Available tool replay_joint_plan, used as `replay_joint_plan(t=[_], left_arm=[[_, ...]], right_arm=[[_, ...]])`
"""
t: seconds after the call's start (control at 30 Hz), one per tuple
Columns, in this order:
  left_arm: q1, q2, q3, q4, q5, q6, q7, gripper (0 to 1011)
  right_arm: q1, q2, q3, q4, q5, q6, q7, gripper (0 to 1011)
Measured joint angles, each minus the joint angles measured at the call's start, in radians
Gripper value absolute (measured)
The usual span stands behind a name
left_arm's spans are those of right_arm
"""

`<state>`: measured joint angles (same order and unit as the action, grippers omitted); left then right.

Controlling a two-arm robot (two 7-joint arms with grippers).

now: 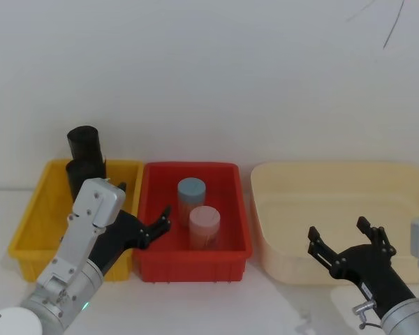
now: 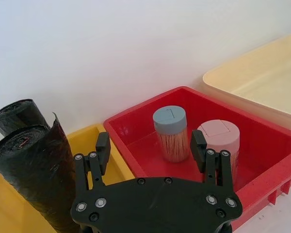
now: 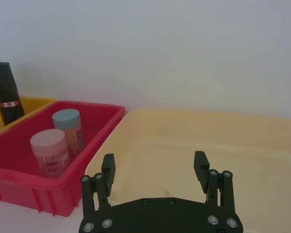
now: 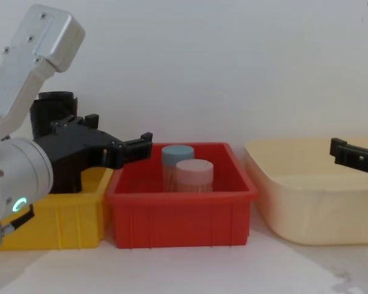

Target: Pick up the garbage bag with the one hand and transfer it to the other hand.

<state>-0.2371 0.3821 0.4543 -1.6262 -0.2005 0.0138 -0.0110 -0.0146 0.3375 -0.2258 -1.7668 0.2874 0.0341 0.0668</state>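
Note:
Two black rolls stand upright in the yellow bin (image 1: 28, 234). The garbage bag (image 1: 79, 176) (image 2: 36, 184) is the nearer, plain roll. Behind it stands the taller roll (image 1: 84, 143) (image 3: 5, 92), which carries a red-and-white sticker. My left gripper (image 1: 145, 202) (image 2: 151, 141) (image 4: 119, 131), on the green-ringed arm, is open. It hovers just right of the garbage bag, over the wall between the yellow and red bins, with nothing in it. My right gripper (image 1: 339, 230) (image 3: 154, 160) is open and empty above the near part of the cream tub (image 1: 279, 209).
The red bin (image 1: 153, 265) between the yellow bin and the tub holds a blue-lidded jar (image 1: 191, 190) of toothpicks and a pink-lidded jar (image 1: 204, 225). A white wall runs close behind all three containers. Bare white table lies in front of them.

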Motion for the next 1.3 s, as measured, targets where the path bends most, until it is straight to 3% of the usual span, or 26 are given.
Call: replay_joint_plan(t=[1.3], left_arm=[[-0.019, -0.013, 0.007, 0.006, 0.000, 0.002, -0.014, 1001]], right_arm=[[0.001, 0.007, 0.011, -0.007, 0.012, 0.011, 0.014, 999]])
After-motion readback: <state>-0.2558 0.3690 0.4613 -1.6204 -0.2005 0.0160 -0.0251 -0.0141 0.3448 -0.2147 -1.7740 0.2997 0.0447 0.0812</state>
